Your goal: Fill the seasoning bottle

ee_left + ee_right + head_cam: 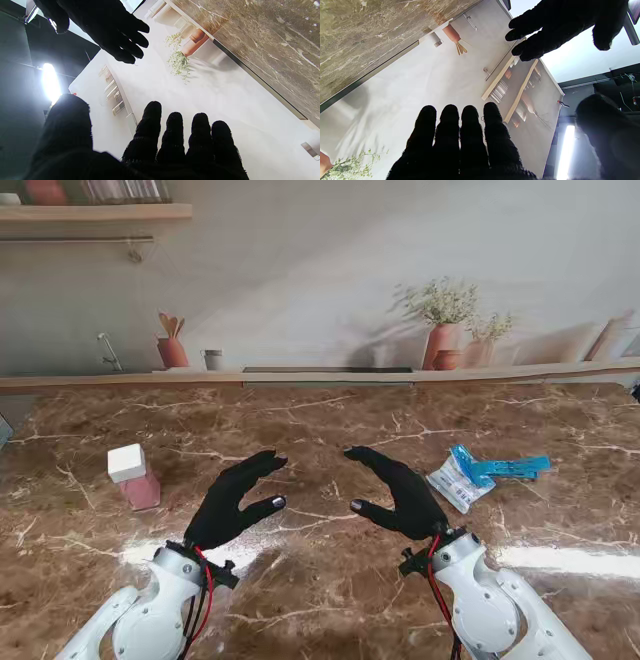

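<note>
The fingers (262, 465) of the left hand (232, 500) are spread and empty, as are those of the right hand (398, 492); the palms face each other above the marble surface (320, 600). The pink bottle (133, 477) with its white cap stands to the left, the refill packet (480, 474) lies to the right.

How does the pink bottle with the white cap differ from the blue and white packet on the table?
The pink bottle stands upright on my left; the packet lies flat on my right. The bottle is a boxy pink block with a white cap; the packet is thin, blue and white, clipped by a blue clip. Both rest on the marble table, untouched by either hand.
</note>
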`<state>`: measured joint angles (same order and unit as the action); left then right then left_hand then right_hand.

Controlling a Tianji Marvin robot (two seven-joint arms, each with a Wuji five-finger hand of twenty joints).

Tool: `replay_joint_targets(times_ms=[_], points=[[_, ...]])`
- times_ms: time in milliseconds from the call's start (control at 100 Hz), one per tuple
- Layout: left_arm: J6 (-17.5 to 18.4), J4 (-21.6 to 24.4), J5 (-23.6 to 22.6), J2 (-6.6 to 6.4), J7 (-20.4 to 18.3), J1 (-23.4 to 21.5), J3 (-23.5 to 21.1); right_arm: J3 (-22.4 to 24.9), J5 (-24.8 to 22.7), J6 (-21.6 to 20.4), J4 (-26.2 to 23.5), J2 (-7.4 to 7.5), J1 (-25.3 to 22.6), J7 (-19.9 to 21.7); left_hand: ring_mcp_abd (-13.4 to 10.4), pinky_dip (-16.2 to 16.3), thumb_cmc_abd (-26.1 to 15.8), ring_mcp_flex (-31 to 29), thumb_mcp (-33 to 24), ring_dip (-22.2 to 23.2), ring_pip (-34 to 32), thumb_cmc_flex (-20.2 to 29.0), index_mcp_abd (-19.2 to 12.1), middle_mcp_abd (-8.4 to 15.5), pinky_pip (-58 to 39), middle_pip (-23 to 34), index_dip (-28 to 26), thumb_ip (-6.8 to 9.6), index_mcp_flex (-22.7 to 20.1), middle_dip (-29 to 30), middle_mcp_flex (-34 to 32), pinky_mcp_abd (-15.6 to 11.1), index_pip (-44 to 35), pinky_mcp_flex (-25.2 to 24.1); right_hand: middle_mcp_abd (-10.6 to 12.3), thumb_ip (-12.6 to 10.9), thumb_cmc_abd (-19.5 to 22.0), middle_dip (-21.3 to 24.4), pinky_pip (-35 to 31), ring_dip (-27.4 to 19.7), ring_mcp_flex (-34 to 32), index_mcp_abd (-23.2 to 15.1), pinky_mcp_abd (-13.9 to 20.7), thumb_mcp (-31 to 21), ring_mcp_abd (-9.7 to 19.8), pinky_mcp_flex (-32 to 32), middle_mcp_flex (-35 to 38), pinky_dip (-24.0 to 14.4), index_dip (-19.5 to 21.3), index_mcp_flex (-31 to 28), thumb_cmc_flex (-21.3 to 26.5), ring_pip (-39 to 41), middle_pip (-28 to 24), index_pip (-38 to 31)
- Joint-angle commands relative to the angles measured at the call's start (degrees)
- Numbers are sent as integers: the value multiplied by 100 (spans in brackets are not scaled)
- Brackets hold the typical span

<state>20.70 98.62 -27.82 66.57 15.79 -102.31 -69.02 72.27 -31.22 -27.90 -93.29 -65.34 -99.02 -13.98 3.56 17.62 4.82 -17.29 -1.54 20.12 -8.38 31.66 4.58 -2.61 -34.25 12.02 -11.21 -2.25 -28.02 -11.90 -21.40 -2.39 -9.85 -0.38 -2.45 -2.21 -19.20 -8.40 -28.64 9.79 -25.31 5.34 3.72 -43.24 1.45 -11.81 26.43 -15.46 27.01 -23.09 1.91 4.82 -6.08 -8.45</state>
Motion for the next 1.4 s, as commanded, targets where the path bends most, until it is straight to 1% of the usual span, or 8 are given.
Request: replay_joint_targets(times_ms=[0,240,440,650,900,1070,1150,1390], points=[[-22,5,5,-8,-14,-25,35,0,-1,47,2,-23,-69,29,-125,48,-203,218,203,-85,130,-183,46,105,-118,-86,30,190,99,76,214,-167,69,-80,-37,98,55,91,-60,-127,-53,-11,60,10,-2,-50,28,93,-92,50,-201,35,-26,-32],[-30,-8,-3,-8,-11,-15,46,-6,-8,76,-16,-27,-95,0,-142,43,-190,220,202,-86,139,-148,56,117,-115,-87,27,187,100,78,218,-173,73,-80,-44,103,45,96,-102,-113,-91,-34,46,26,-20,-64,61,91,-116,22,-137,56,-46,-81],[24,142,-21,12,78,-85,-233,-32,17,134,-24,-33,-86,-7,-156,30,-125,214,197,-85,143,-106,45,127,-93,-73,22,189,86,72,206,-195,65,-81,-37,106,39,94,-140,-93,-115,-57,16,41,-29,-73,78,83,-134,18,-91,72,-51,-111],[66,293,-235,29,243,-149,-895,-71,-91,110,24,-42,-79,-122,-209,6,-23,239,186,-85,155,-45,30,147,-49,-63,18,191,100,65,232,-218,47,-80,-13,110,34,80,-181,-71,-152,-79,8,58,-17,-93,113,69,-148,5,-39,85,-65,-142],[-38,386,-347,128,691,-382,-1824,-139,3,178,168,-53,-31,-118,-225,-111,212,352,169,-113,214,39,92,148,180,-93,80,196,320,76,411,-200,131,-74,-7,115,17,61,-210,-52,-180,-93,-5,77,-15,-102,150,62,-158,-24,11,90,-74,-177],[-152,198,-508,169,941,-469,-2334,-126,42,189,197,-53,-4,-85,-225,-157,576,431,169,-129,243,128,142,164,281,-115,115,205,444,87,533,-195,179,-80,12,118,4,46,-221,-44,-194,-96,1,85,-13,-107,179,61,-148,-54,42,89,-83,-222],[-181,70,-492,194,1029,-482,-2484,-123,35,175,206,-49,9,-72,-214,-189,817,487,173,-138,259,152,200,70,350,-132,145,210,564,94,656,-167,232,-85,7,118,-5,43,-223,-42,-197,-104,-1,86,-9,-108,176,62,-146,-55,49,89,-80,-233],[-325,-379,-251,209,907,-490,-2742,-149,36,182,218,-51,27,-77,-269,-339,1606,848,150,-203,352,311,355,101,902,-270,249,143,1096,191,1095,-196,448,-87,14,122,-25,31,-230,-36,-207,-109,1,92,-4,-108,189,65,-145,-57,91,91,-82,-253]])
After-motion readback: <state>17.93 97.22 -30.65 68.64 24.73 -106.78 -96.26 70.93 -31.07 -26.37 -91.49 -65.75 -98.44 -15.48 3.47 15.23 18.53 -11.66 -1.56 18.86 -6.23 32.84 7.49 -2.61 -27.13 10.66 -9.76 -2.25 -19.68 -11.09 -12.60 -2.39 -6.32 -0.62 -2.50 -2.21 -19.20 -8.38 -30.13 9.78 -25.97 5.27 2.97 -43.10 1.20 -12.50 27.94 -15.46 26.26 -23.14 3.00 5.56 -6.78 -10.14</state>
